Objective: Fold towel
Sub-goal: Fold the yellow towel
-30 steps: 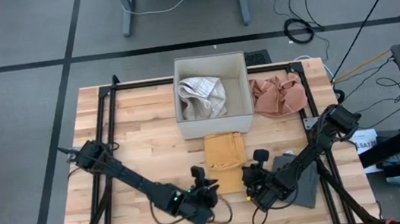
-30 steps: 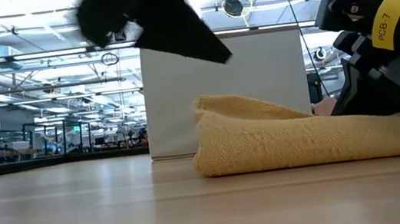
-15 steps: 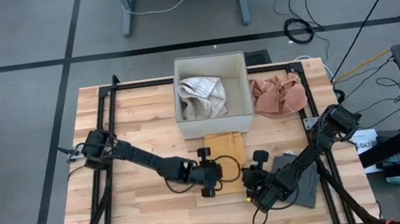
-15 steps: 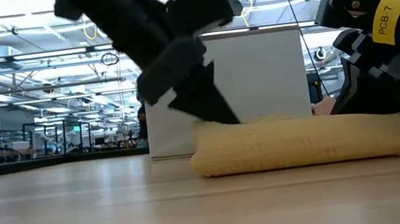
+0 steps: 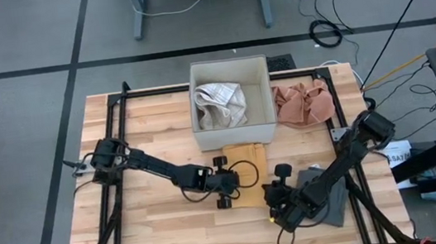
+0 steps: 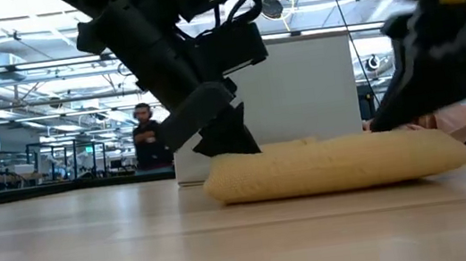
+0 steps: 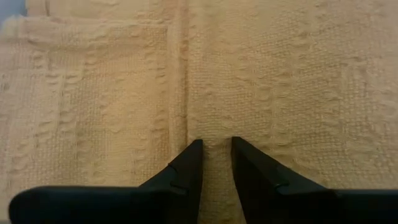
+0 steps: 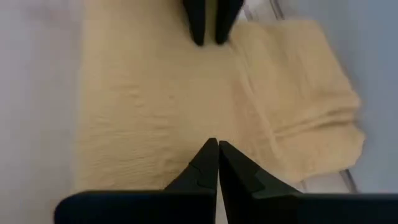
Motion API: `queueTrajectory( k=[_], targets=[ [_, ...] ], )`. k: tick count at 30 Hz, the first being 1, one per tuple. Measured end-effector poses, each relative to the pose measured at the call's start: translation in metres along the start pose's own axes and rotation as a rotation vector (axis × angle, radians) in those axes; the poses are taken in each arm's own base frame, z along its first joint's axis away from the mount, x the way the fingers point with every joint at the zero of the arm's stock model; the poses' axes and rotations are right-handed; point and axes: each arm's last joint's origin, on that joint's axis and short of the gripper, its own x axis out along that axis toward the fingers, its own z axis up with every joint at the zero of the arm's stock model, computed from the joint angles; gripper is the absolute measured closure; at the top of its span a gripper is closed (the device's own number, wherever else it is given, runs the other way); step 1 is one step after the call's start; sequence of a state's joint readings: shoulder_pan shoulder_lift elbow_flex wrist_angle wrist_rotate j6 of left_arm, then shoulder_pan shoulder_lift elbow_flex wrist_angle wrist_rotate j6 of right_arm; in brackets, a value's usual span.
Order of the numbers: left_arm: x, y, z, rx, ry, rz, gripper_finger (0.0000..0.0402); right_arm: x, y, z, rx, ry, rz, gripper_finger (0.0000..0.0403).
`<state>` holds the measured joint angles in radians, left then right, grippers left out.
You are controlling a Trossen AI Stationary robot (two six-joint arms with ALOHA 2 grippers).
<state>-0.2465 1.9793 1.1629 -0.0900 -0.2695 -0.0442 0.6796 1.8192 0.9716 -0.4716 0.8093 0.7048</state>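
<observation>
A folded yellow towel (image 5: 249,158) lies flat on the wooden table just in front of the white box (image 5: 235,139); the low view shows it as a low pad (image 6: 337,164). My left gripper (image 5: 237,180) (image 6: 237,145) comes down on the towel's left part, its fingers (image 7: 214,149) a narrow gap apart. My right gripper (image 5: 267,192) (image 8: 217,146) is shut over the towel's near right part and points toward the left gripper's fingers (image 8: 208,25). My left gripper rests both fingertips (image 7: 189,155) on the towel's top layer (image 7: 214,127), beside a seam (image 7: 178,93) that runs along the towel. It comes slanting down from the table's left. Nothing is pinched; the towel lies flat on the table. My right gripper's shut fingertips (image 8: 210,152) stand over the towel's top; whether they touch it I cannot tell.
The white box holds a crumpled pale cloth (image 5: 220,105). A pink cloth (image 5: 303,103) lies bunched at the far right, and a grey cloth (image 5: 334,195) lies under my right arm. A person (image 6: 145,135) stands in the room behind the table.
My left gripper has swung from near the table's front edge toward the far side, and come down onto the towel's left part, turning as it went. The towel's raised left hump has been pressed flat. My right gripper stays shut by the towel's right end.
</observation>
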Motion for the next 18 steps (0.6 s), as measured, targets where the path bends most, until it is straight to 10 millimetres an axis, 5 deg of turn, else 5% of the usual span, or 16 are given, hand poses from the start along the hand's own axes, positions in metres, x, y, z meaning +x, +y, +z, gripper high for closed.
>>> queueTrajectory(
  k=[5, 11, 18],
  targets=[
    [-0.010, -0.009, 0.010, 0.050, -0.037, -0.013, 0.0309, -0.029, -0.001, 0.010, -0.104, -0.085, 0.083, 0.0380],
    [-0.024, -0.026, 0.021, 0.137, -0.094, -0.042, 0.0309, -0.059, 0.008, 0.011, -0.238, -0.181, 0.206, 0.0289],
    [-0.039, -0.064, 0.017, 0.283, -0.120, -0.109, 0.0306, -0.055, 0.028, 0.001, -0.315, -0.184, 0.297, 0.0194]
  ],
)
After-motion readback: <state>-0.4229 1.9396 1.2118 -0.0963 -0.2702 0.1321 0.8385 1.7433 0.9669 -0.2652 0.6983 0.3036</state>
